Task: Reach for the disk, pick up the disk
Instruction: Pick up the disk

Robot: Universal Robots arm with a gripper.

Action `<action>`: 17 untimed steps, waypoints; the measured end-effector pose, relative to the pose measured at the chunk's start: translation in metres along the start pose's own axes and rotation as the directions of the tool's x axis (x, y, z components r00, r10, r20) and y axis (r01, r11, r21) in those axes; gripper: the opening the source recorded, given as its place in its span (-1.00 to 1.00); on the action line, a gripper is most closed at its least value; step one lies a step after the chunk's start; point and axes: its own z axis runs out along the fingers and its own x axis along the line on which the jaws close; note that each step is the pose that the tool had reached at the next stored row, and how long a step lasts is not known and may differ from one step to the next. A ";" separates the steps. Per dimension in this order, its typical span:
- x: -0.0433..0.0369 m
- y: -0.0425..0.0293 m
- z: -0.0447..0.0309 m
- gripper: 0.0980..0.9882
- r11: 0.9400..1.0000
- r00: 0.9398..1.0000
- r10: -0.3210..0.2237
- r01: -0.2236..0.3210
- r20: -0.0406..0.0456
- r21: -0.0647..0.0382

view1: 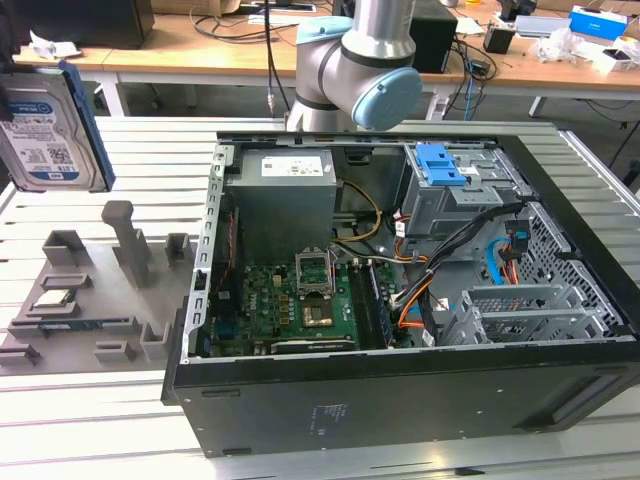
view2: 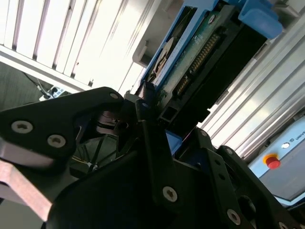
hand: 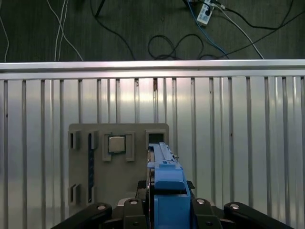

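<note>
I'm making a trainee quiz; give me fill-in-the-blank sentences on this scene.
The gripper holds the disk, whose edge bracket is ___. In the exterior view, the disk is to the ___ of the computer case. In the first wrist view, the disk is over a ___ fixture plate. Missing: blue; left; grey.

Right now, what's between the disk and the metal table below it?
The grey holder plate with its slots, seen in the first wrist view beneath the disk held in the gripper.
</note>
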 end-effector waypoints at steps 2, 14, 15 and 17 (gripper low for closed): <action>0.0000 -0.0001 -0.0042 -0.39 1.000 1.000 0.000 0.000 0.000 0.000; 0.0001 -0.0009 -0.0301 -0.39 1.000 1.000 0.000 0.000 0.000 0.000; 0.0001 -0.0009 -0.0330 -0.39 1.000 1.000 0.000 0.000 0.000 0.000; 0.0001 -0.0010 -0.0369 -0.39 1.000 1.000 0.000 0.000 0.000 0.000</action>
